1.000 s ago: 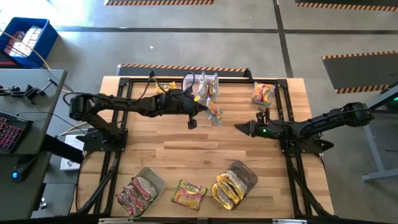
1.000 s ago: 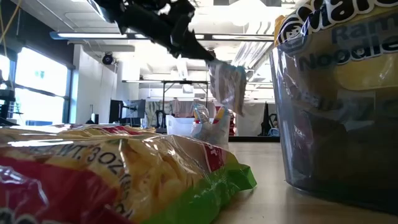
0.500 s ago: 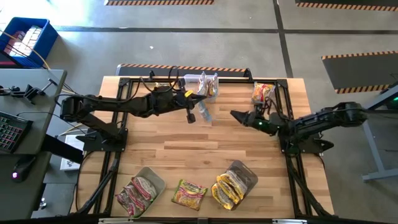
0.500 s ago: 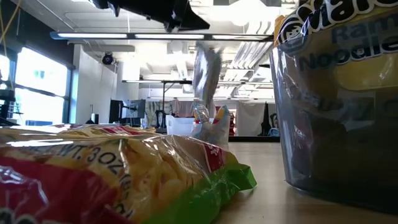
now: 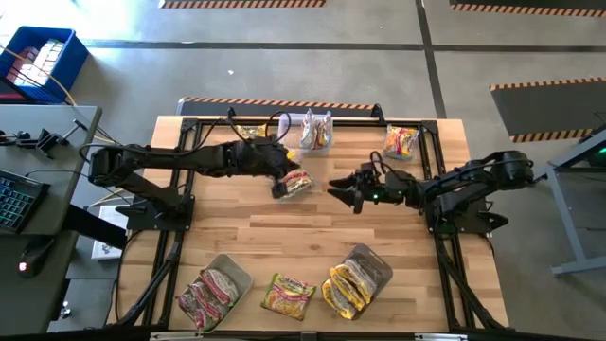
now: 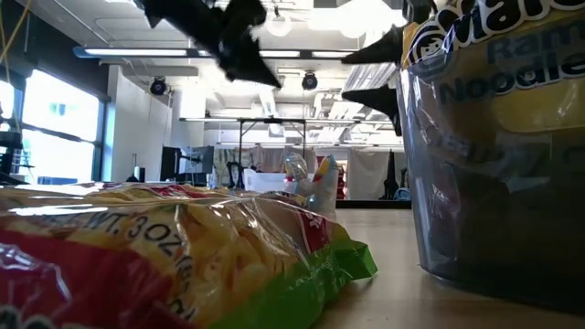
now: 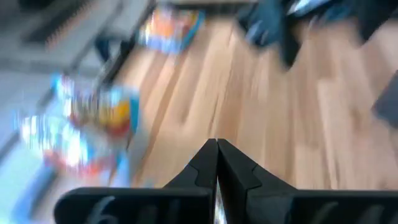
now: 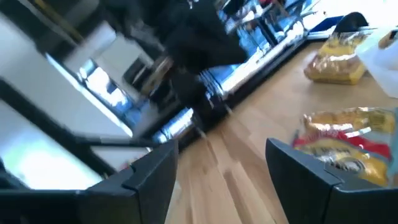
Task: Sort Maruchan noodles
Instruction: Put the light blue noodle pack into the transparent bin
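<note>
My left gripper (image 5: 282, 185) hangs over the middle of the table, shut and empty, above a silver-and-pink Maruchan packet (image 5: 296, 183). My right gripper (image 5: 339, 189) is open, just right of that packet, with its fingers pointing at it across a small gap. The low view has both grippers high up, the left (image 6: 267, 79) and the right (image 6: 367, 75), and no held packet shows there. More packets stand in a heap (image 5: 315, 131) at the far edge. A yellow one (image 5: 252, 131) and an orange one (image 5: 401, 142) lie flat beside it. My left gripper holds nothing between the two shut fingers (image 7: 205, 165), coming level from the table's left. The packet is loose below the fingertips, tilted. The gripper is well above the table in the low view.
At the near edge are a clear tub with pink-red packets (image 5: 213, 289), a loose green-yellow packet (image 5: 288, 296) and a clear tub with yellow packets (image 5: 357, 278). Bare wood lies between the two rows. A black frame (image 5: 284, 106) runs along the far edge.
My left gripper has drawn back slightly toward the table's left and turned. The packet, which stuck out far to the right and then hung down, now is loose below the fingertips. My right gripper has moved toward the table's left, closing on the packet, still open.
</note>
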